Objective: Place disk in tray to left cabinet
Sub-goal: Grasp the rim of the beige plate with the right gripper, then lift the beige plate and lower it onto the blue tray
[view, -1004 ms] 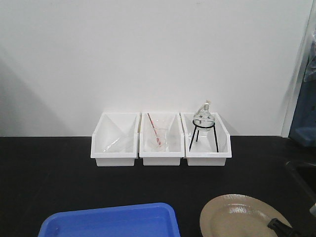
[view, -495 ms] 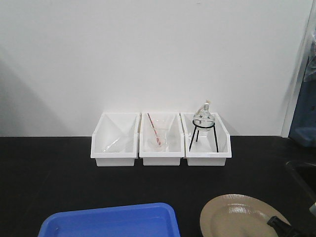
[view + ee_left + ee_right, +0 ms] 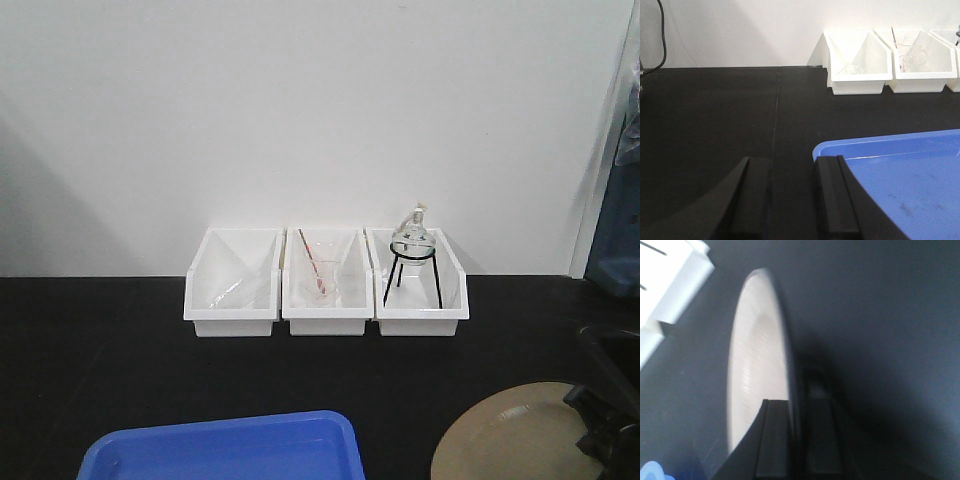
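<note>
The tan disk [image 3: 505,432] is at the bottom right of the front view, raised off the black counter and tilted. My right gripper [image 3: 603,432] is shut on its right rim. In the right wrist view the disk [image 3: 757,365] stands edge-on, its rim pinched in my right gripper [image 3: 796,402]. The blue tray [image 3: 220,448] lies empty at the bottom left, apart from the disk. My left gripper [image 3: 792,161] is open and holds nothing, high over the counter, its right finger [image 3: 830,190] by the far left corner of the tray [image 3: 905,175]. The cabinet is out of view.
Three white bins [image 3: 325,292] stand in a row against the back wall. The middle one holds a glass beaker with a rod, the right one a round flask on a black tripod [image 3: 412,240]. A dark recess [image 3: 612,345] sits at the counter's right edge.
The disk has shifted right and tilted up off the counter. My right gripper, barely visible at the bottom edge before, has risen into view with the rim in it.
</note>
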